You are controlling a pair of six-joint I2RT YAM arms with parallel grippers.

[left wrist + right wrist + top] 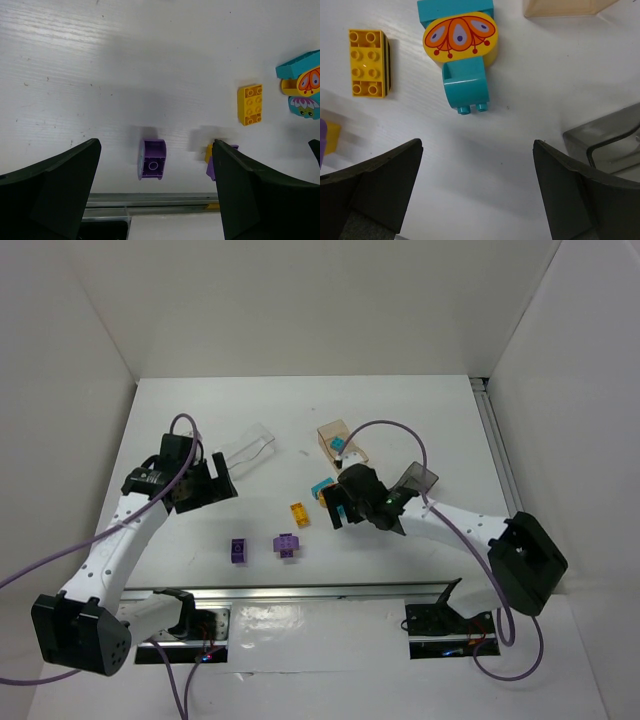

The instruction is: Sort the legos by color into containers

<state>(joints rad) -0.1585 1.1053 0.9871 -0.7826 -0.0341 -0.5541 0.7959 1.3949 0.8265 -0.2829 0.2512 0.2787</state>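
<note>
Right gripper (476,147) - jaws spread wide, nothing in them. Dead ahead of it, roughly centred on the gap, is the teal arch brick (465,85). A printed yellow oval piece (460,32) sits on it and there's more teal behind; can't tell whether they're clicked together. Yellow brick (367,62) is ahead and off to its left, tan container (565,6) ahead-right, dark grey container (612,145) close by its right finger.

Left gripper (156,142) is also wide open and empty, with a purple brick (152,160) lying about midway between its fingers. A second purple piece is half hidden behind one finger.

Handling, my read: hollow hard plastic - very light, stiff, no crush risk. The walls are glossy though, so an off-centre pinch will likely squirt it out. Grip the flat parallel side walls, low down, not the studs or the arch curve. The teal stack is mixed colour, and a pinch on the oval may lift only part of it.
</note>
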